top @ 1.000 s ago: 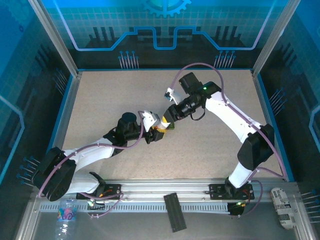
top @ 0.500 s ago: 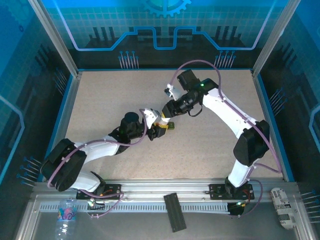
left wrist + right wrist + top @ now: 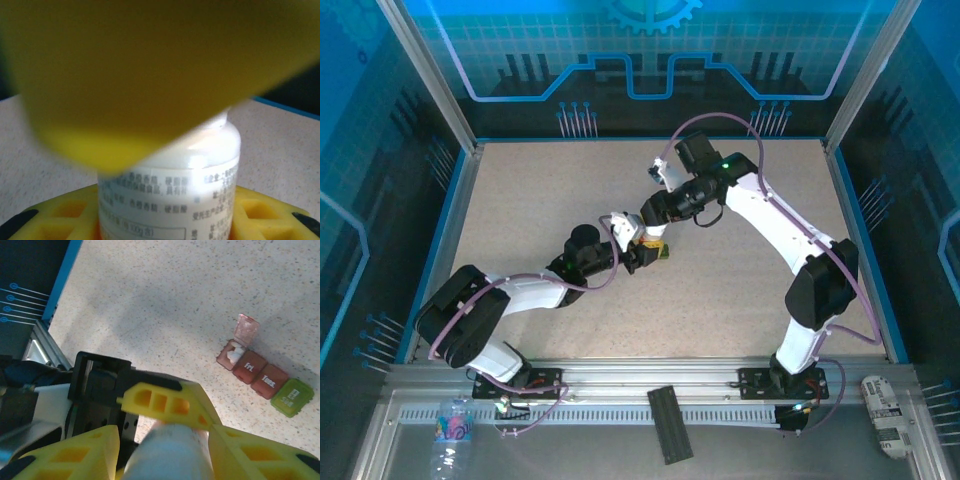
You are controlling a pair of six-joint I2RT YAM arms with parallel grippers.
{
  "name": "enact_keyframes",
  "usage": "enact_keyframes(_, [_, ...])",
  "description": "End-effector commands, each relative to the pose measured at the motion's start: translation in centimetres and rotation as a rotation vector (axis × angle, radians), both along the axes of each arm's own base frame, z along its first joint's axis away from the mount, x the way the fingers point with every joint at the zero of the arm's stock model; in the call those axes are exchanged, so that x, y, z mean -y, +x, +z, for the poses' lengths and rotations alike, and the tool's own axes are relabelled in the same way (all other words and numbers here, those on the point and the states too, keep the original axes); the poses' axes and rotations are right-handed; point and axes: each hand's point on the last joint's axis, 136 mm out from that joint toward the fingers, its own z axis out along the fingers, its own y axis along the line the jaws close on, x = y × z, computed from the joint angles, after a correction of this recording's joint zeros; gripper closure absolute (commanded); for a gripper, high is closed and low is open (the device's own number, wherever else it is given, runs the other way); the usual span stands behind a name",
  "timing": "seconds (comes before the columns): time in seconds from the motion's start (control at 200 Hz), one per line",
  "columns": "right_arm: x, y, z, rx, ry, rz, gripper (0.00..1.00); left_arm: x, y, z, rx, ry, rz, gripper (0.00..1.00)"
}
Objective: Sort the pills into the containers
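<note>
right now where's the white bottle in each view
top external: white bottle sits mid-table where the two arms meet, small and hard to make out
left wrist: bottle at bottom centre, upright, label facing the camera
right wrist: bottle at bottom centre, blurred
shared landmark: speckled table, also behind the bottle in both wrist views

The table (image 3: 165,300) surface is matt and finely speckled. The containers (image 3: 260,377) are smooth, translucent plastic. The bottle (image 3: 170,195) is glossy white plastic with a printed label. The fingers (image 3: 75,455) are matt yellow plastic.
</note>
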Motion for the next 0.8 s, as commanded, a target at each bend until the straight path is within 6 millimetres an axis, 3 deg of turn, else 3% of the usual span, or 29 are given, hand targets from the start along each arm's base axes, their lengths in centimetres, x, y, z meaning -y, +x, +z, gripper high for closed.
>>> enact_keyframes(0.0, [-1.0, -1.3, -0.1, -0.056, 0.038, 0.034, 0.49, 0.9, 0.1, 5.7, 0.167, -0.104, -0.025, 1.00])
enact_keyframes(0.21, [-0.9, -1.4, 0.3, -0.046, 0.046, 0.030, 0.46, 0.9, 0.2, 5.6, 0.162, -0.098, -0.024, 1.00])
enact_keyframes(0.435, [-0.8, -1.0, 1.3, -0.027, 0.070, 0.012, 0.28, 0.9, 0.2, 5.2, 0.152, -0.093, -0.023, 1.00])
enact_keyframes(0.796, [-0.7, 0.4, 5.2, 0.027, 0.189, -0.041, 0.14, 0.9, 0.1, 4.2, 0.129, -0.078, -0.028, 1.00])
